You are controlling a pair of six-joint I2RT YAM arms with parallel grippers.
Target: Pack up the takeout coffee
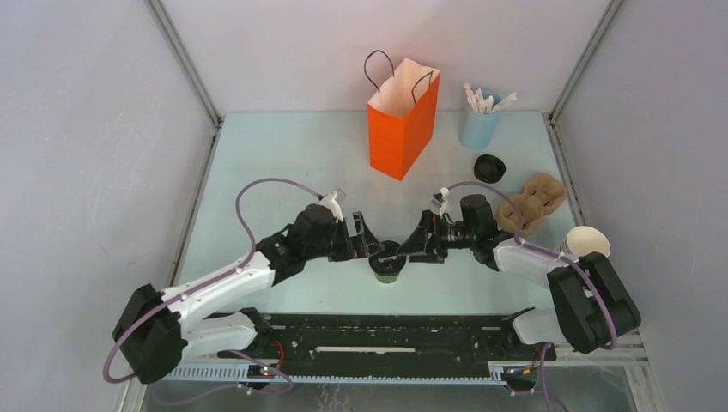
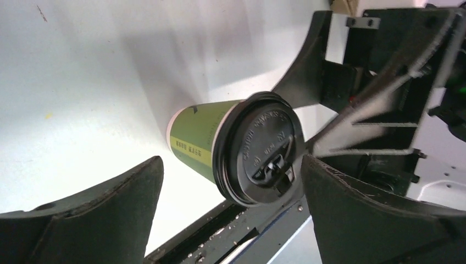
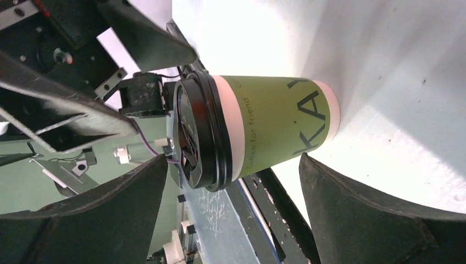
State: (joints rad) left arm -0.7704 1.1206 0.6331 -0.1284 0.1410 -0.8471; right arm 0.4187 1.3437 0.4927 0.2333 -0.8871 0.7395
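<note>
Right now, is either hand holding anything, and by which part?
Nothing is held. The small olive-green paper cup with a black plastic lid stands ungripped between the open left hand and open right hand.

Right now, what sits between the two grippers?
The lidded coffee cup, standing on the table between the open left gripper and open right gripper; clearest in the top view.

Table (image 1: 283,163) with takeout coffee (image 1: 386,269), orange bag (image 1: 400,133), blue cup (image 1: 477,129), lid (image 1: 489,167), carrier (image 1: 534,202)
</note>
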